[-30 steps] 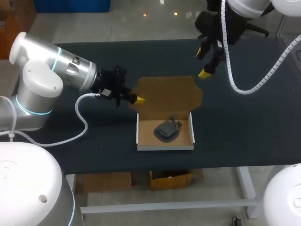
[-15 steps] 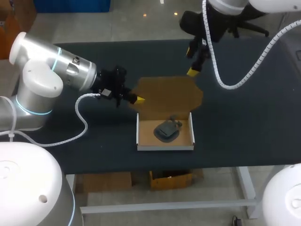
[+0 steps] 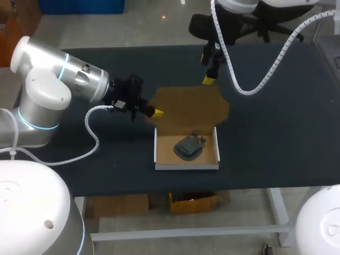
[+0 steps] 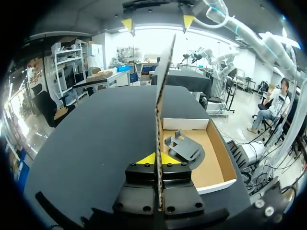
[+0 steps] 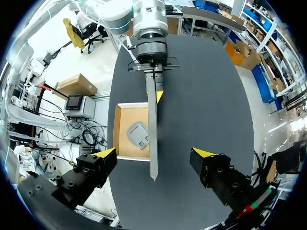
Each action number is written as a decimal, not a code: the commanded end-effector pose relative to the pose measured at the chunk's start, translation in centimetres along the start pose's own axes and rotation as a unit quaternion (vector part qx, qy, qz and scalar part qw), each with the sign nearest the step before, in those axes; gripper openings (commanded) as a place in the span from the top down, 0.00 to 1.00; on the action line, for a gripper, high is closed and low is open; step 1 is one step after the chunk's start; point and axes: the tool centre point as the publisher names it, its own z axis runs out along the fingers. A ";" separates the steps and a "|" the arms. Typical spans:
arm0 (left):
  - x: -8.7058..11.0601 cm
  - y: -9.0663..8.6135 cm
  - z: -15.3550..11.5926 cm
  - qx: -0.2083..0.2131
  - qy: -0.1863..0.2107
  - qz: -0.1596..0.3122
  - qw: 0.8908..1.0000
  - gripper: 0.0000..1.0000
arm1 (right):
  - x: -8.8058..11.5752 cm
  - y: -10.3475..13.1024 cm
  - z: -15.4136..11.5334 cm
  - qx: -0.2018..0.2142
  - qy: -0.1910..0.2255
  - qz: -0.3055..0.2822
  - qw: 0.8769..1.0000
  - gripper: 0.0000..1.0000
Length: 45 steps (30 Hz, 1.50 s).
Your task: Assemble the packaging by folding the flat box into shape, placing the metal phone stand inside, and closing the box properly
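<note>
Cardboard lid (image 3: 188, 109) stands raised, the left gripper (image 3: 156, 112) clamped on its edge, the stand (image 3: 188, 147) lying in the box (image 3: 186, 166); the right gripper (image 3: 206, 69), fingers apart above it, should press the far edge down squarely.

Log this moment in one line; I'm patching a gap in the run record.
left gripper: shut on lid, held upright | right gripper: open, over lid's top edge | phone stand: in box | box: not yet closed
</note>
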 end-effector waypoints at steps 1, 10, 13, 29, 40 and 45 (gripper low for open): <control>0.0 0.1 0.1 0.000 0.000 0.000 1.000 1.00 | -1.2 1.0 -0.2 0.020 0.014 -0.004 1.000 0.00; 0.0 0.1 0.1 0.000 0.000 0.000 1.000 1.00 | -3.6 2.6 0.1 0.041 0.018 -0.019 0.999 0.26; 0.0 0.1 0.1 0.000 0.000 0.000 1.000 1.00 | -3.9 3.0 0.5 0.047 0.019 -0.021 0.999 0.42; 0.0 0.1 0.1 0.000 0.000 0.000 1.000 1.00 | -4.4 2.8 2.8 0.089 0.029 -0.016 0.995 0.63; 0.0 0.1 0.1 0.000 0.000 0.000 1.000 1.00 | -3.5 2.4 4.1 0.100 0.032 -0.020 0.994 0.61; 0.0 0.1 0.1 0.000 0.000 0.000 1.000 1.00 | -2.8 2.3 4.3 0.103 0.025 -0.026 0.994 0.62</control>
